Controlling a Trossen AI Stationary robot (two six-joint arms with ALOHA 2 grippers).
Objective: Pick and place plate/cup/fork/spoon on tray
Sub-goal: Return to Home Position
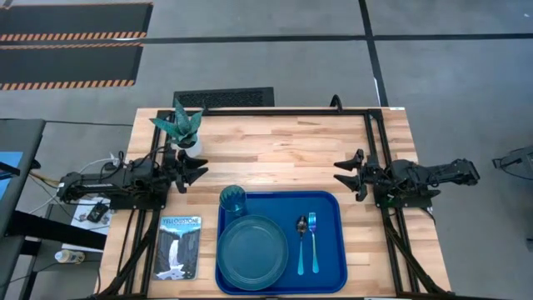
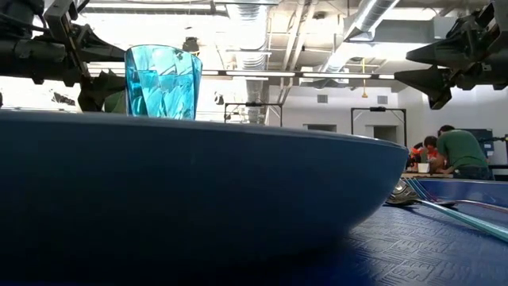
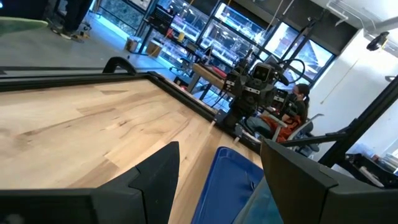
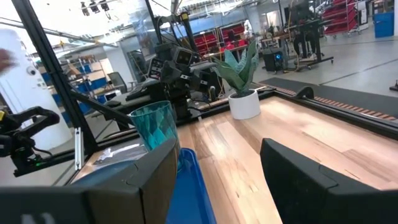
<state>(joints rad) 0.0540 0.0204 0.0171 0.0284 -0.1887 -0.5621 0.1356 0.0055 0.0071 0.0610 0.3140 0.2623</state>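
Note:
The bright blue tray (image 1: 329, 271) lies at the table's near middle. On it rest the teal plate (image 1: 252, 247), the translucent cup (image 1: 232, 200) upright at its far left corner, the spoon (image 1: 301, 242) and the fork (image 1: 313, 240) side by side at its right. My left gripper (image 1: 200, 172) hovers open above the table, left of the tray. My right gripper (image 1: 343, 174) hovers open, right of the tray's far edge. Neither has anything between its fingers.
A spiky teal plant in a white pot (image 1: 186, 129) stands at the far left, just beyond my left gripper. A waterfall-picture booklet (image 1: 179, 246) lies left of the tray. Bare wood (image 1: 283, 150) spans the far half of the table.

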